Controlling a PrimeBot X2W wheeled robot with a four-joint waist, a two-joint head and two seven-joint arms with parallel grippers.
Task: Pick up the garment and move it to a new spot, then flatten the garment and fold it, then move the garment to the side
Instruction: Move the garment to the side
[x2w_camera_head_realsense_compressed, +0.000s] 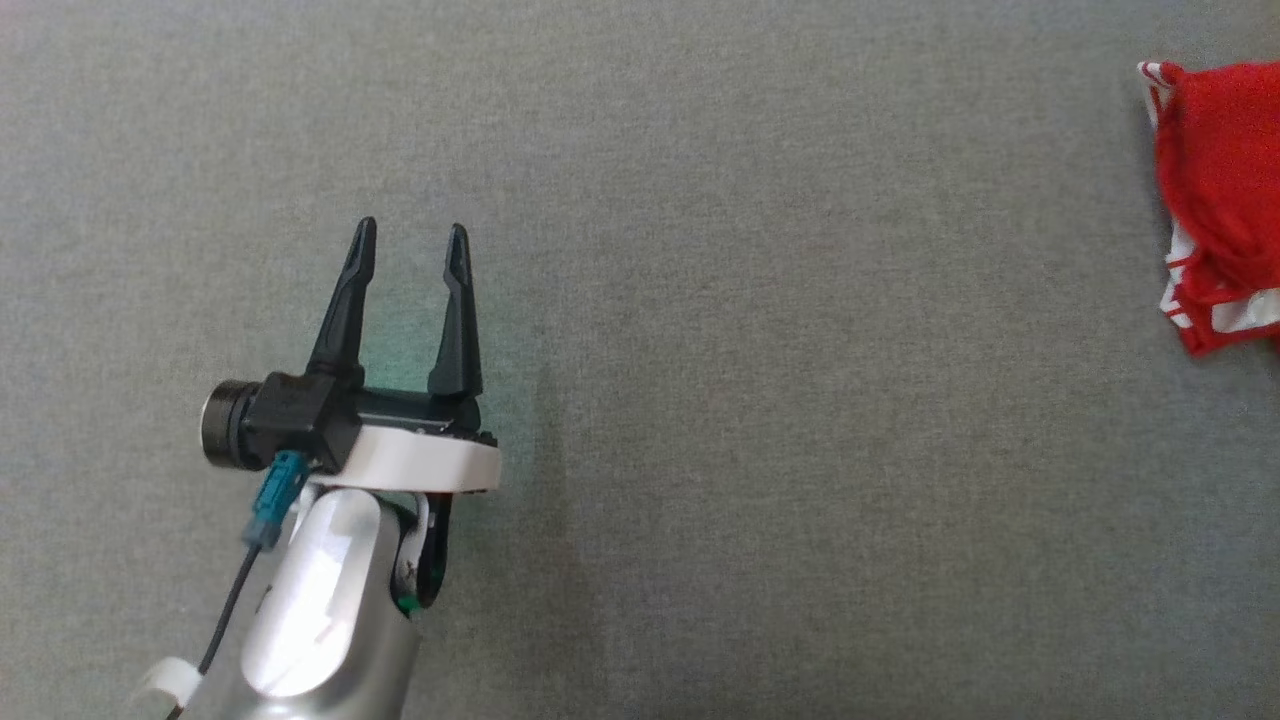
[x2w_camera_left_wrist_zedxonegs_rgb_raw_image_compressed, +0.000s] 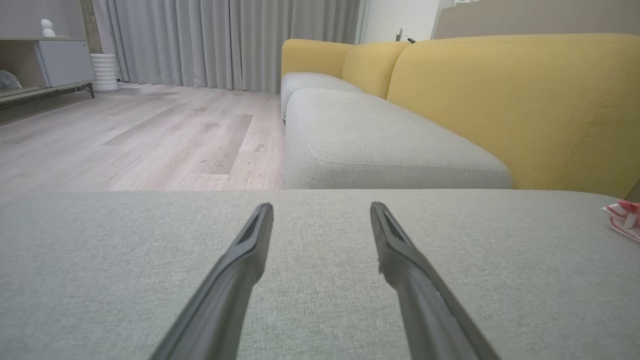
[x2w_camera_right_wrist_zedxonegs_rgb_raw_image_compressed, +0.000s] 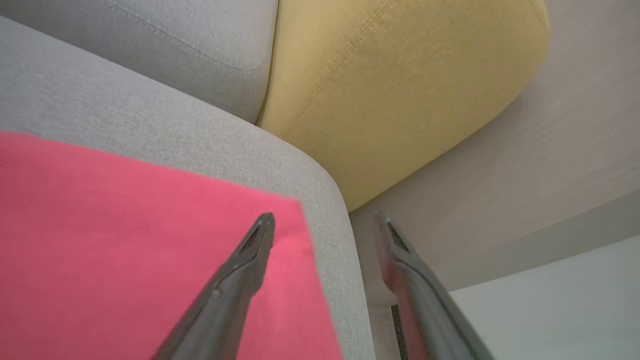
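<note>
Garment: the red garment (x2w_camera_head_realsense_compressed: 1220, 180) with white trim lies on the grey sofa seat (x2w_camera_head_realsense_compressed: 750, 350), far out on the robot's right, cut by the right edge of the head view.
Garment shape: its layers are gathered together, with striped red-and-white edges showing along its left and lower sides.
Left gripper: the left gripper (x2w_camera_head_realsense_compressed: 411, 230) hovers over bare grey cushion, well apart from the garment.
Left fingers: spread wide with nothing between them.
Right gripper: the right gripper (x2w_camera_right_wrist_zedxonegs_rgb_raw_image_compressed: 326, 218) is close above the garment's edge, near the rounded corner of the seat.
Right fingers: spread apart and holding nothing. One finger (x2w_camera_right_wrist_zedxonegs_rgb_raw_image_compressed: 240, 270) lies over the red cloth, the other over the gap past the cushion's edge. I can't tell whether either one touches the cloth.
Backrest: yellow cushions (x2w_camera_left_wrist_zedxonegs_rgb_raw_image_compressed: 525, 100) stand along the back of the sofa.
Room: pale wood floor (x2w_camera_left_wrist_zedxonegs_rgb_raw_image_compressed: 125, 140), grey curtains (x2w_camera_left_wrist_zedxonegs_rgb_raw_image_compressed: 225, 40) and a low cabinet (x2w_camera_left_wrist_zedxonegs_rgb_raw_image_compressed: 60, 60) show beyond the seat.
</note>
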